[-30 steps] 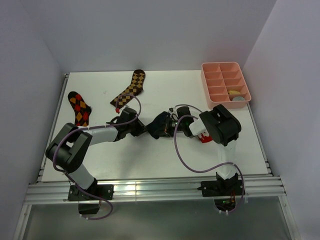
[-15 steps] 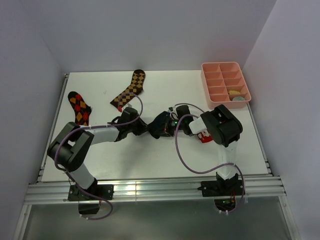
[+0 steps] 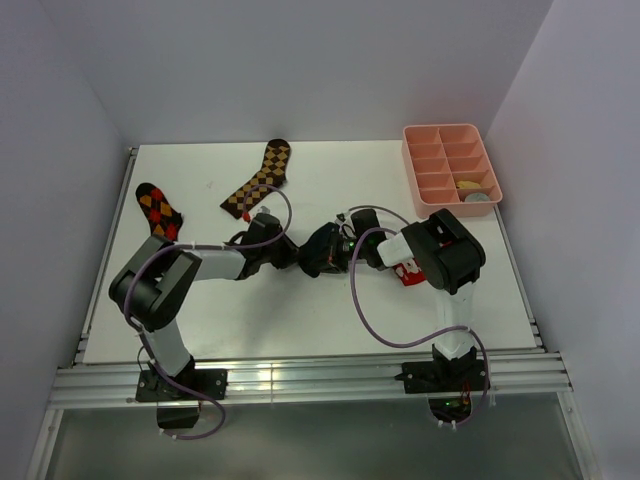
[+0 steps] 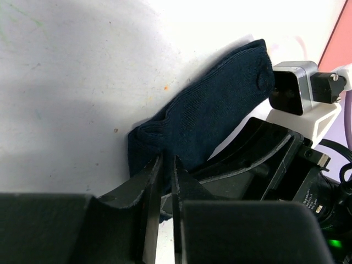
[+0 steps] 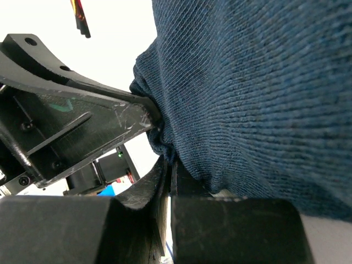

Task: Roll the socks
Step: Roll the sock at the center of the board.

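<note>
The dark navy ribbed-knit ankle sock (image 4: 214,110) lies near the middle of the matte white surface (image 3: 300,320), bunched between the two arms. Its weave is fine, with parallel ribs, its toe end is rounded, and it looks soft and thick where it folds. The left tool (image 4: 165,165), made of black hard plastic, has its fingers drawn almost together, leaving only a thin slit, and it pinches the sock's crumpled near edge. The right tool (image 5: 168,168), also black with scuffed flat faces, is closed to a hairline on a fold of the same sock from the 3 o'clock side. The two tools nearly touch.

The surface carries a few faint marks and specks. Plain pale walls close it in at 9, 12 and 3 o'clock, and a ridged aluminium rail (image 3: 300,385) runs along its 6 o'clock edge.

From the sock, a long brown-and-tan checkered sock (image 3: 262,178) lies flat at 11 o'clock. A black argyle sock with red and orange diamonds (image 3: 158,215) lies at 10 o'clock. A pink plastic compartment tray (image 3: 412,160) stands at 2 o'clock. In its nearest right-hand cells sit a small mustard yellow sock (image 3: 466,184) and a small grey sock (image 3: 480,197), both seen only as lumps. A red-and-white cloth piece (image 3: 408,273) is mostly covered by the right arm at 3 o'clock.
</note>
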{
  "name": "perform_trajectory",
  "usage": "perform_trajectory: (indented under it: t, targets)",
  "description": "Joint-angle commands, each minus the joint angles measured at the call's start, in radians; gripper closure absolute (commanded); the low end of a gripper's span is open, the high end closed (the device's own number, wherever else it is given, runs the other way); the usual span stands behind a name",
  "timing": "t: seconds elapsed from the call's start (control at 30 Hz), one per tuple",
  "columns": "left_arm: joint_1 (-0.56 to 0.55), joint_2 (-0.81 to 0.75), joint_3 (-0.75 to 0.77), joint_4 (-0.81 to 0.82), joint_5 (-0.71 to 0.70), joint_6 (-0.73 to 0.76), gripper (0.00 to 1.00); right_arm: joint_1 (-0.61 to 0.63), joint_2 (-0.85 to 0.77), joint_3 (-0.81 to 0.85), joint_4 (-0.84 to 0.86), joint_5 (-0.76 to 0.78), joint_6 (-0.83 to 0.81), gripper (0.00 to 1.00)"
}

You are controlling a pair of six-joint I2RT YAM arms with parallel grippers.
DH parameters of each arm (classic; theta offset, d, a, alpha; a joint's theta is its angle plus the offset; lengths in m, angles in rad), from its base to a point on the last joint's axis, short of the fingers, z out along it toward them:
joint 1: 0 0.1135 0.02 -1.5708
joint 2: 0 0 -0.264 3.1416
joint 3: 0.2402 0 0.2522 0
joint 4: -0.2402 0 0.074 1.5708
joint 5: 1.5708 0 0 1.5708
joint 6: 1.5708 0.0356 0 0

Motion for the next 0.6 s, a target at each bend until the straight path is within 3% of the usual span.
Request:
perform_trajectory:
  t: [0.0,0.1,0.43,0.57]
  targets:
    - [-0.008,0.027,0.000,0.044,-0.003,0.003,0.86,-0.003,0.020,-0.008,-0.150,0.159,-0.078,1.00]
    - [-0.008,0.046,-0.009,0.031,-0.002,-0.003,0.87,-0.002,-0.008,-0.004,-0.201,0.181,-0.115,0.97]
    - [-0.008,0.070,-0.007,-0.012,-0.019,0.023,0.92,0.046,-0.233,0.019,-0.420,0.336,-0.331,0.66]
    - [-0.008,0.076,0.005,-0.021,-0.012,0.043,0.93,0.085,-0.336,0.027,-0.463,0.406,-0.486,0.66]
